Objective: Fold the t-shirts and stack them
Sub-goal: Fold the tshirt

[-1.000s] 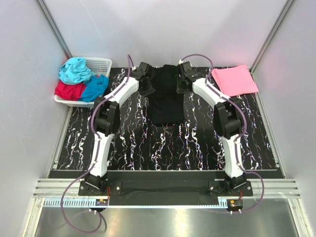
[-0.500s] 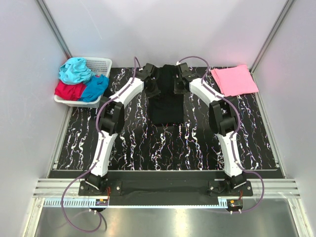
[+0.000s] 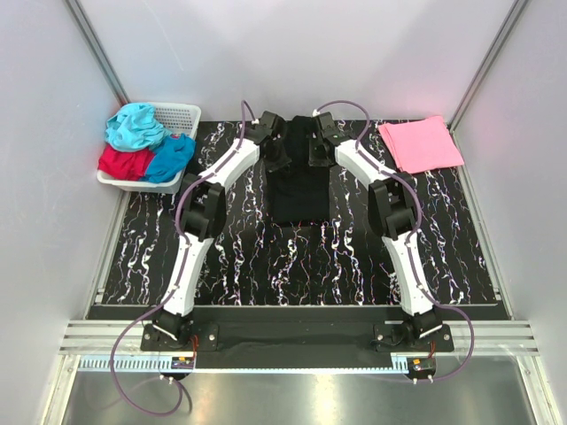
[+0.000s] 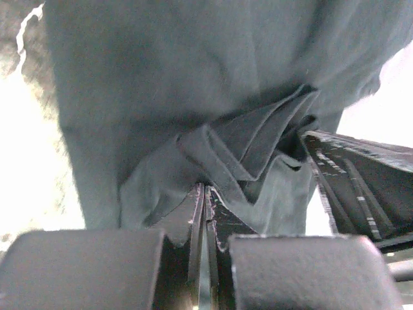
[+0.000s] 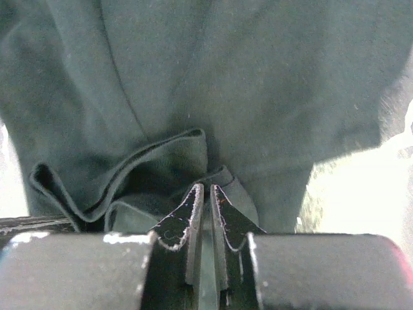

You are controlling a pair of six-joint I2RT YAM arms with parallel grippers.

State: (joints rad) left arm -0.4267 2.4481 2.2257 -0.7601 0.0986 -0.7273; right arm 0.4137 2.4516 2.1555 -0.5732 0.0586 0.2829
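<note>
The black t-shirt (image 3: 299, 190) lies folded into a long strip at the far middle of the marbled table. Its middle bunches up between the two arms. My left gripper (image 3: 276, 143) sits midway along the left side of the strip, and in the left wrist view my left gripper (image 4: 205, 188) is shut on a fold of the black t-shirt (image 4: 181, 84). My right gripper (image 3: 315, 143) sits midway along the right side. In the right wrist view my right gripper (image 5: 206, 188) is shut on a hem of the black t-shirt (image 5: 258, 84).
A folded pink t-shirt (image 3: 421, 143) lies at the far right corner. A white lattice basket (image 3: 182, 115) at the far left holds a teal t-shirt (image 3: 133, 126), a red t-shirt (image 3: 122, 162) and a blue t-shirt (image 3: 170, 157). Grey walls stand close on both sides.
Both grippers have moved inward toward each other at the middle of the black t-shirt. Their jaws have closed down on the cloth, and the middle has bunched narrower.
</note>
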